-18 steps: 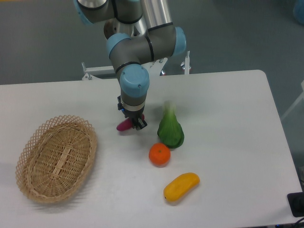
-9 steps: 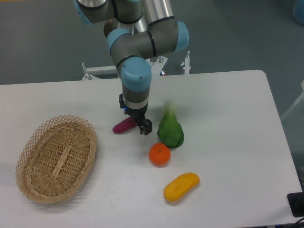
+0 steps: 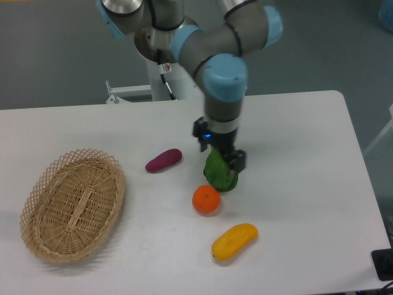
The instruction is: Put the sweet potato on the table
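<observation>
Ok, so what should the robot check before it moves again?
1. Sweet potato lying on the table: ok.
2. Sweet potato outside the basket: ok, it lies to the basket's right, apart from it.
3. Gripper let go of the sweet potato: ok, it is well off to the right now.
4. Fingers open or shut: open, they are spread apart.
5. Fingers clear of the green vegetable: cannot tell, they overlap it in this view.
6. Orange and yellow fruit undisturbed: ok, same spots as before.
</observation>
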Action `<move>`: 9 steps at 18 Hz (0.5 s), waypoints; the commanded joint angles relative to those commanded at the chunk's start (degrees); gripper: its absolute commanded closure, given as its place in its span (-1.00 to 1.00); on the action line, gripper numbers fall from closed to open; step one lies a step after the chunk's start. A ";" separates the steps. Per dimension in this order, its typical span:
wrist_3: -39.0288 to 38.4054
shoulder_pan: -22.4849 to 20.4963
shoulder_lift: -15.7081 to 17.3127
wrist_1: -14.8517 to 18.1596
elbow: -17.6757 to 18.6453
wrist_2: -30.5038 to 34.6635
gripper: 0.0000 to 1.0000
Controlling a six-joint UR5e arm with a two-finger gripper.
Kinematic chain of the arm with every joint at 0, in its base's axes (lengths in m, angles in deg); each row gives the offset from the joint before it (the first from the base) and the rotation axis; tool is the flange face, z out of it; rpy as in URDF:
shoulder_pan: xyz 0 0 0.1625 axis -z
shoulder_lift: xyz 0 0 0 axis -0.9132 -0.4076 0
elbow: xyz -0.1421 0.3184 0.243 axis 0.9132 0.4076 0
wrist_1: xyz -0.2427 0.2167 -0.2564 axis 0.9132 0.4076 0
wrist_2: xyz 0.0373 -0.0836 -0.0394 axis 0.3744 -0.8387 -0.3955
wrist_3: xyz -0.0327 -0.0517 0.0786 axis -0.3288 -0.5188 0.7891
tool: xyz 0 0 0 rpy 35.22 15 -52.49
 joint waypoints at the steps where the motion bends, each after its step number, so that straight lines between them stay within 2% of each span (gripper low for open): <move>1: 0.71 -1.14 0.00 0.00 -0.44 0.00 -1.00; 9: 5.19 -6.51 -2.46 0.26 -4.05 -0.26 -1.00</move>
